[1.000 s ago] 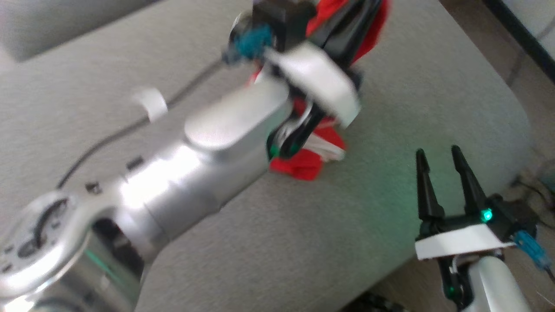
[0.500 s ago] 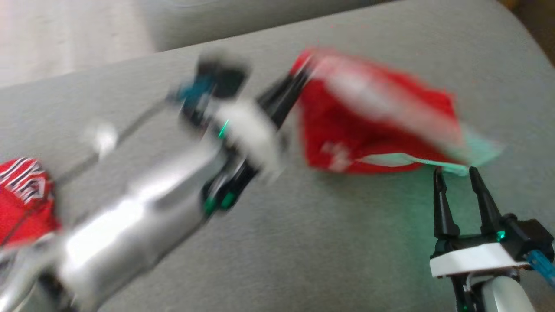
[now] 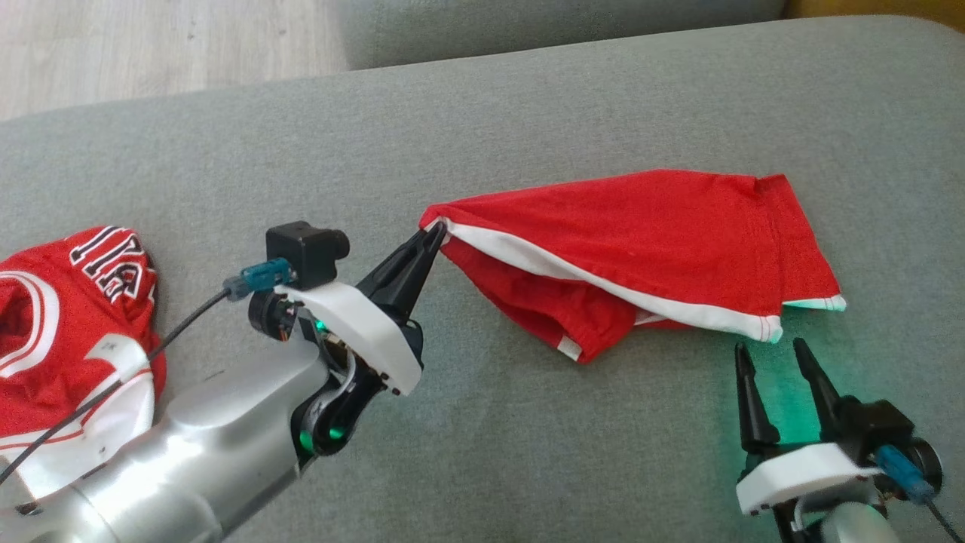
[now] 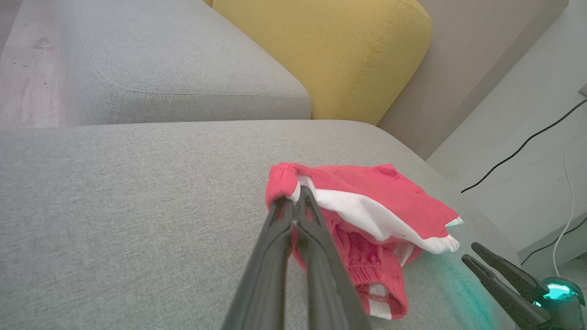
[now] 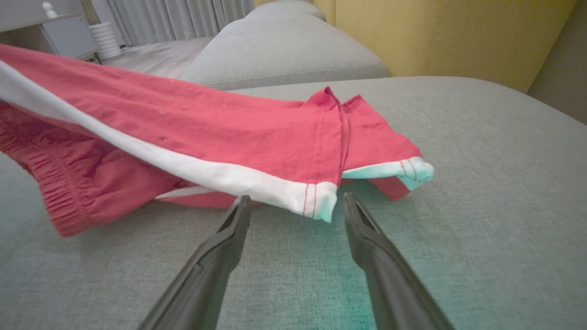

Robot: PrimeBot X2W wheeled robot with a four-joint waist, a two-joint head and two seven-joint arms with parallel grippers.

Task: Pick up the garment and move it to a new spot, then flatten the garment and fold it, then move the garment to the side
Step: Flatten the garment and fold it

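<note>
The garment (image 3: 648,234) is a pair of red shorts with a white stripe, lying on the grey sofa seat (image 3: 528,98). My left gripper (image 3: 435,232) is shut on its left corner and holds that end lifted off the cushion. The left wrist view shows the same pinch, with my left gripper (image 4: 293,197) closed on the red hem of the garment (image 4: 367,201). My right gripper (image 3: 772,353) stands open just in front of the garment's right white hem, not touching it. In the right wrist view my right gripper (image 5: 296,199) frames the hem corner of the garment (image 5: 229,133).
A red and white jersey (image 3: 68,324) lies bunched at the seat's left end, beside my left forearm. A yellow cushion (image 4: 330,50) and another grey seat (image 4: 183,68) stand behind. Wooden floor (image 3: 151,45) lies beyond the seat's far edge.
The head camera has swung, so the whole picture shifted. My left gripper has carried the garment out and spread it rightward across the seat. The right gripper stays open.
</note>
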